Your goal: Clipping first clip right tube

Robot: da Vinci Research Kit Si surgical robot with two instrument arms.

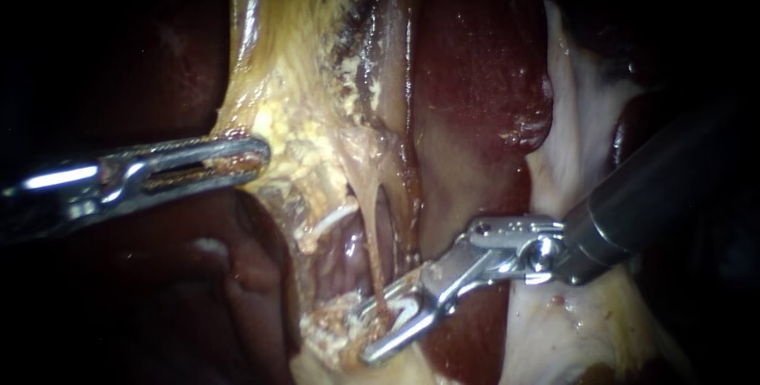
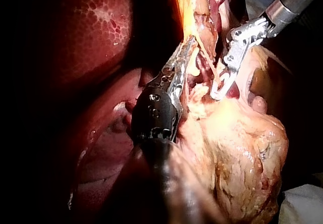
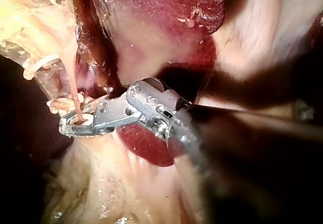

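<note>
Right instrument's (image 1: 389,323) steel jaws gaped around a thin, stringy tube (image 1: 374,250).
Left instrument's (image 1: 237,159) slotted jaws clamped crumbly yellow tissue (image 1: 275,125).

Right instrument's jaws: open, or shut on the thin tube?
Open. The endoscope view shows a gap between the jaws of the right instrument; the thin tube runs down into that gap, not visibly squeezed.
</note>
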